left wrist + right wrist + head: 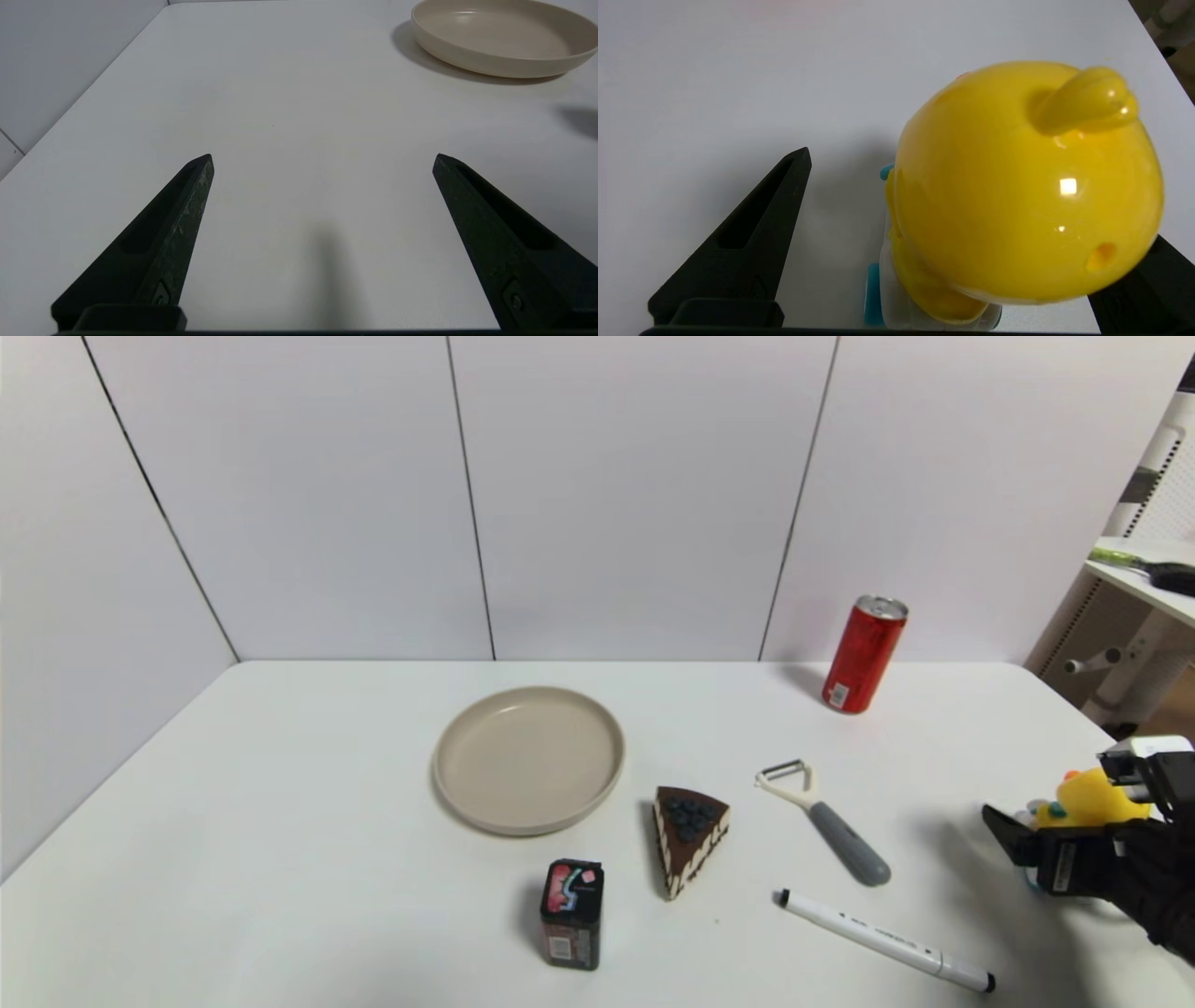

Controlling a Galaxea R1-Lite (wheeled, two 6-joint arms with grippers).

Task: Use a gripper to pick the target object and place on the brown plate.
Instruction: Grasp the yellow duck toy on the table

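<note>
The yellow duck on its white cart with blue wheels [1088,798] stands on the table at the far right. My right gripper [1050,807] is open around it. In the right wrist view the duck [1017,186] fills the space between the fingers. One black finger [752,233] stands apart from the duck, and the other is mostly hidden behind its head. The beige plate [528,758] lies empty at the table's middle, far to the left of the duck. My left gripper [322,156] is open and empty over bare table, with the plate [500,42] ahead of it.
Between the duck and the plate lie a grey-handled peeler [826,821], a white marker [887,943] and a chocolate cake slice [689,835]. A small dark box [571,913] stands in front of the plate. A red can [864,653] stands at the back right.
</note>
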